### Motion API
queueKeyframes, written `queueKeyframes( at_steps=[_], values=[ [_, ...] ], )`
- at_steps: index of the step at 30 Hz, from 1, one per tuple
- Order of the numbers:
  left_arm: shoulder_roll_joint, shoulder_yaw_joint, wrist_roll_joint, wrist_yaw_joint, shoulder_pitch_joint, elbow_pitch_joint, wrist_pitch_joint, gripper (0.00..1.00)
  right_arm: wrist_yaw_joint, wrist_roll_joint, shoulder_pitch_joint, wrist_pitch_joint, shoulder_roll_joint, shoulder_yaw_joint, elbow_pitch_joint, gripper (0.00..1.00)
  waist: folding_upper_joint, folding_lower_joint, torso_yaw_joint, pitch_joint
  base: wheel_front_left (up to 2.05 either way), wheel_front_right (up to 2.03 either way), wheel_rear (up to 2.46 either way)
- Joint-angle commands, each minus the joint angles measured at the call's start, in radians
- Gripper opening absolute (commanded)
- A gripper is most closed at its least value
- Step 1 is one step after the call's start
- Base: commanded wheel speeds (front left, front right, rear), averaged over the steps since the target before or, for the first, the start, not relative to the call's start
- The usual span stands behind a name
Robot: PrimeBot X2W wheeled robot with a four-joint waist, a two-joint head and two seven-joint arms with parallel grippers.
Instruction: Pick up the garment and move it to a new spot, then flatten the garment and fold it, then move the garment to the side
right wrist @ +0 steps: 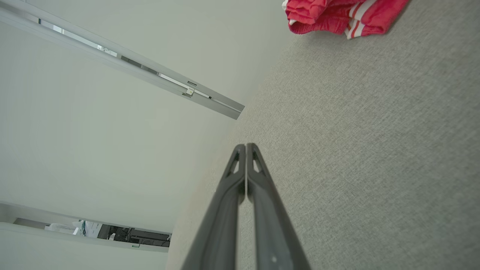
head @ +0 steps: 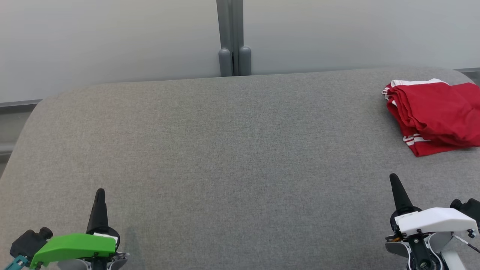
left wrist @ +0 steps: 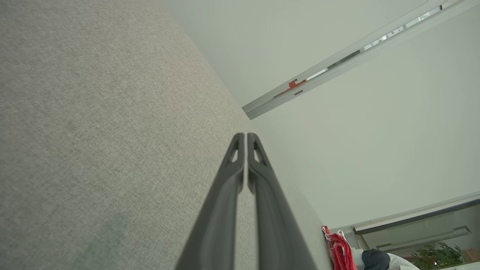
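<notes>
Garment point(head: 435, 112) well beyond right gripper point(head: 393, 177)

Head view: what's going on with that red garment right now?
Nothing is being handled. The red garment lies, apparently folded, at the far right of the gray cloth surface, with neither arm touching it. The left gripper and right gripper are at the near side, fingers shut on nothing, well short of it.
</notes>
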Motion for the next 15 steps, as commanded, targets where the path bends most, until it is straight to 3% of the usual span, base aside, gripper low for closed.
queueKeyframes(
  at_steps=[1,15],
  values=[
    [0.005,0.004,-0.033,-0.003,-0.027,-0.012,0.007,0.0,0.0,0.028,-0.024,0.008,-0.002,-0.007,-0.005,0.0,0.0,0.0,0.0,0.0,0.0,0.0,0.0],
    [0.005,0.011,-0.169,-0.004,-0.038,-0.015,0.043,0.0,0.0,0.157,-0.035,0.044,0.006,-0.021,-0.003,0.0,0.0,0.0,-0.001,0.002,0.0,0.0,0.0]
  ],
)
